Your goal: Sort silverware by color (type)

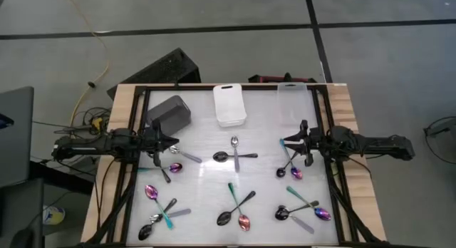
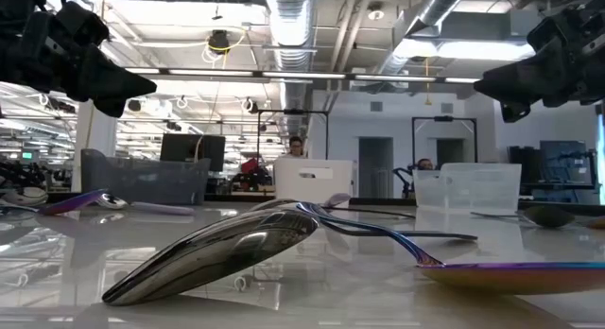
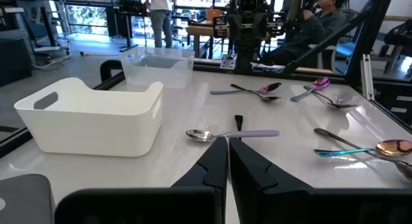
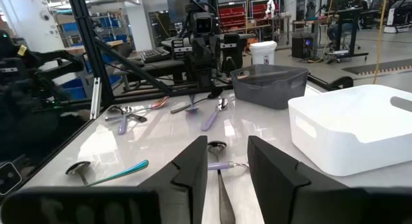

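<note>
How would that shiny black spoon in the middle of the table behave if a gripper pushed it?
The black spoon looks like rigid, glossy metal, so it would probably slide easily on the smooth table. Its handle crosses a silver spoon, which it would likely nudge. Its rounded bowl may rock.

In the low view, the purple spoon [image 2: 515, 275] is cut by the right edge, and both arms are cut at the top. In the left wrist view, the grey bin [image 3: 22, 195] shows only a corner. The people behind the surface [image 1: 263, 184] are too small to tell.
</note>
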Available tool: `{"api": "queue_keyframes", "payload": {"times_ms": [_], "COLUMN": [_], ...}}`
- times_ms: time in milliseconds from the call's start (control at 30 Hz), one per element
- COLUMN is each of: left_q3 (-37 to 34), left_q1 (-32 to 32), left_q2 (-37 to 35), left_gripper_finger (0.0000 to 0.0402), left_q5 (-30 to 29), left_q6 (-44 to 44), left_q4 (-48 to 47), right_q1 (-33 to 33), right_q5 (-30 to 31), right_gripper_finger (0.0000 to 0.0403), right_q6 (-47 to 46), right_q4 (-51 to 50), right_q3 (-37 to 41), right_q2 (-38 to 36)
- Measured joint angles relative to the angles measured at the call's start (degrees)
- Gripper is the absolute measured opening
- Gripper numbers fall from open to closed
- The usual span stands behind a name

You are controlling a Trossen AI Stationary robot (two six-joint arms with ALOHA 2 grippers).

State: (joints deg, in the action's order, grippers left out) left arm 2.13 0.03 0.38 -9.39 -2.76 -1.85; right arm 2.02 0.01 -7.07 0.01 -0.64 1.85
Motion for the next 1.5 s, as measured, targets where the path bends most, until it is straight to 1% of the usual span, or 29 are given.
{"api": "queue_keyframes", "payload": {"times_ms": [800, 867, 1033, 1200, 1367, 1500], "left_q3": [0.0, 0.0, 0.0, -0.1, -1.3, -1.6], "left_q1": [0.0, 0.0, 0.0, 0.0, 0.0, 0.0], "left_q2": [0.0, 0.0, 0.0, 0.0, 0.0, 0.6], "left_gripper_finger": [0.0000, 0.0000, 0.0000, 0.0000, 0.0000, 0.0000], "left_q5": [0.0, 0.2, 2.7, 0.5, -2.0, -4.0], "left_q6": [0.0, -1.7, -14.7, -15.9, -16.9, -11.5], "left_q4": [0.0, 0.0, -0.2, 0.2, 4.2, 11.2], "right_q1": [0.0, 0.0, 0.0, 0.0, 0.0, 0.0], "right_q5": [0.0, 0.0, 0.0, 0.0, 0.0, 0.0], "right_gripper_finger": [0.0134, 0.0134, 0.0134, 0.0134, 0.0134, 0.0134], "right_q6": [0.0, 0.0, 0.0, 0.0, 0.0, 0.0], "right_q4": [0.0, 0.0, 0.0, 0.0, 0.0, 0.0], "right_q3": [0.0, 0.0, 0.0, 0.0, 0.0, 0.0], "right_q2": [0.0, 0.0, 0.0, 0.0, 0.0, 0.0]}}
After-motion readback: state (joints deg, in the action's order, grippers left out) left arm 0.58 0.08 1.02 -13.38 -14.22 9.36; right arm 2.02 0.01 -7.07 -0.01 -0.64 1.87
